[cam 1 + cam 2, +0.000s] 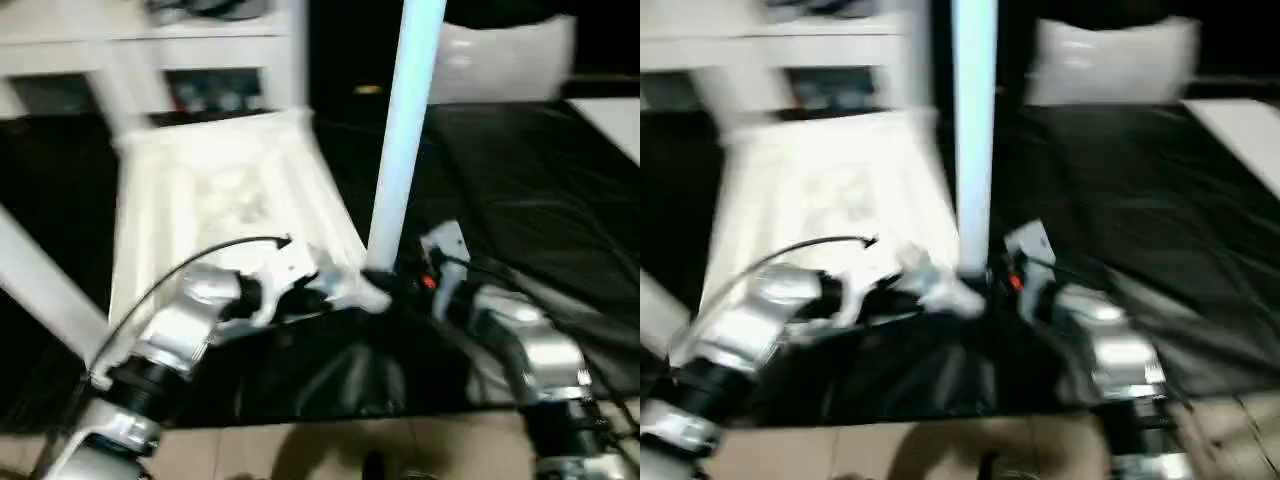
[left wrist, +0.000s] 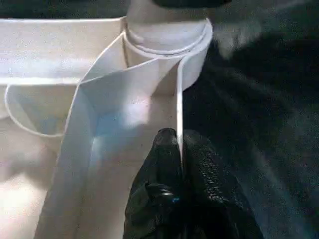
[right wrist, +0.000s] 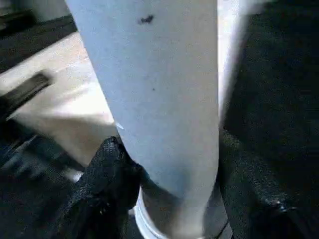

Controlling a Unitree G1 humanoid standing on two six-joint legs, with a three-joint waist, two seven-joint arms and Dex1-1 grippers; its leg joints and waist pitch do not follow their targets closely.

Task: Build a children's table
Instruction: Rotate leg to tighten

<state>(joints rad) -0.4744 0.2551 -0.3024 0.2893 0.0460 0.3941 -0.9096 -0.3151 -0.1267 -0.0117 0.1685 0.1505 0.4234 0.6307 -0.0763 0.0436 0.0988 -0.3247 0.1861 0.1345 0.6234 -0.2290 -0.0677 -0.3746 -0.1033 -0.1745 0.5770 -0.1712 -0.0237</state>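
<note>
The white plastic square table top [image 1: 220, 210] lies upside down on the black cloth [image 1: 540, 190] that covers the desk. Its ribbed underside faces up, so the round corner sockets can take the legs.

One long white round plastic leg [image 1: 405, 130] stands straight up at the near right corner of the top. Its bottom end sits in the round corner socket [image 2: 167, 37] there. Another white leg [image 1: 45, 285] slants away at the near left, and one more [image 1: 120, 90] shows at the far left corner.

The left gripper [image 2: 177, 149] is clenched on the thin side wall of the table top, just beside that socket. One black finger is on each side of the wall. I think it pinches there to keep the top from turning or sliding while the leg is worked on.

The right gripper [image 3: 169, 169] is grasping the standing leg low down, close to the socket. Its two black fingers [image 3: 107, 174] sit on both sides of the leg. Holding so low probably makes the leg easy to twist and keeps it straight.

I cannot tell how far the leg is screwed in. It looks like the step now is turning this leg into its corner.
</note>
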